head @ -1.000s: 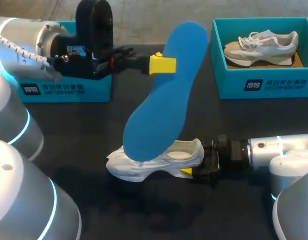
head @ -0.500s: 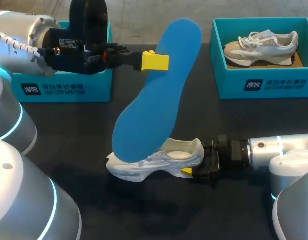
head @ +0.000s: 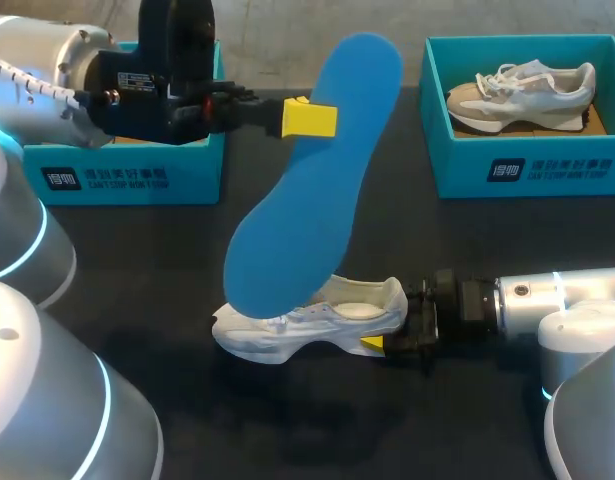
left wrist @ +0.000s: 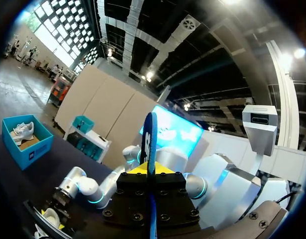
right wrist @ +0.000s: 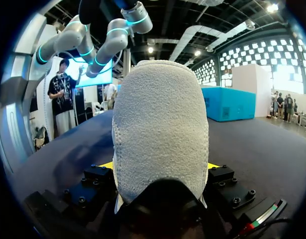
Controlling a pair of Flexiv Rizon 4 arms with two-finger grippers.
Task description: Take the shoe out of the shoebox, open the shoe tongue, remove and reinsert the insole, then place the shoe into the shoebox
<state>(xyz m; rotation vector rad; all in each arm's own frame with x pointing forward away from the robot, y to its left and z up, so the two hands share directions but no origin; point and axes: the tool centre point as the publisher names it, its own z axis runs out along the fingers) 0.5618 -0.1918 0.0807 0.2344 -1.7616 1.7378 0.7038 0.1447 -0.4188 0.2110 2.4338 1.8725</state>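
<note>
Left gripper [head: 309, 117], clamped on blue insole [head: 307, 190], shifts a little toward white shoe [head: 317, 325] toe side, then slows. Insole tip hangs high above shoe. Right gripper [head: 384, 340] squeezes shoe heel. Insole is out; putting it back looks next

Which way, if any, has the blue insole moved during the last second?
Yes. The blue insole, held in the left tool, has shifted slightly left, toward the left shoebox; the white shoe below it stayed put.

a broad black table [head: 317, 430] with soft shadows on its surface
</note>
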